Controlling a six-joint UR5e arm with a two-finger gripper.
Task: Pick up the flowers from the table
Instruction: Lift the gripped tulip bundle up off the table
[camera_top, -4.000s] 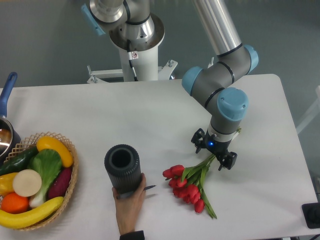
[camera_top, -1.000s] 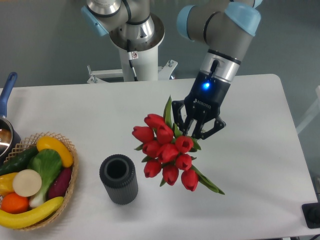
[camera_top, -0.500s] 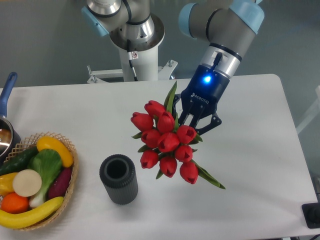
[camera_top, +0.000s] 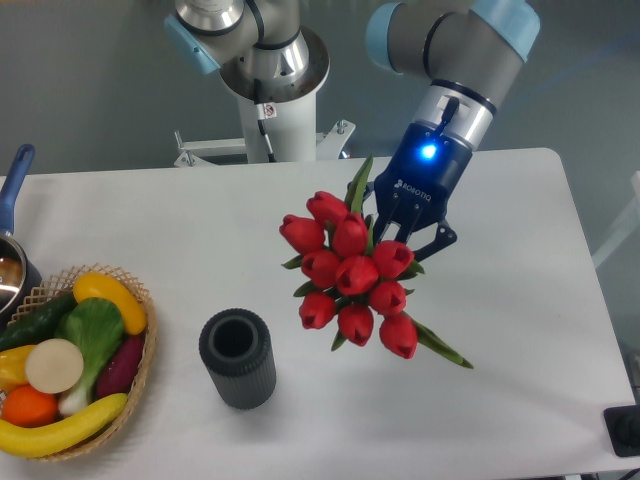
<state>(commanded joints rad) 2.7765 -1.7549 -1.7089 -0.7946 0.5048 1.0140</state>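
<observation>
Flowers (camera_top: 352, 275) are up in the air, and that's the headline in this single fixed view: the bunch hangs over the middle of the table (camera_top: 520, 330), red heads toward the camera, no part of it touching the white top. The gripper (camera_top: 405, 240) sits at about two o'clock from the blooms, its dark fingers closed in around the stems just behind the heads, so the bundle is held as one. Gripping at the stems looks like the sensible choice; the petals would crush, the stalks give something firmer to squeeze.

Look at the shapes: about ten plump, glossy, egg-like red buds packed tight, with one pointed green leaf poking up at twelve o'clock and another long one trailing out at five o'clock. Whether any string ties them I can't tell, it's hidden.

At eight o'clock from the bunch stands a dark ribbed cylinder (camera_top: 237, 357), upright, open mouth up, matte and rubbery-looking, well apart from the blooms. Far over at nine o'clock, a woven basket (camera_top: 138, 372) holds smooth produce: a banana, an orange, greens. A pan with a blue handle (camera_top: 14, 180) peeks in at the left edge.

My read: with the bunch held off the table, the pick-up looks essentially done.
</observation>
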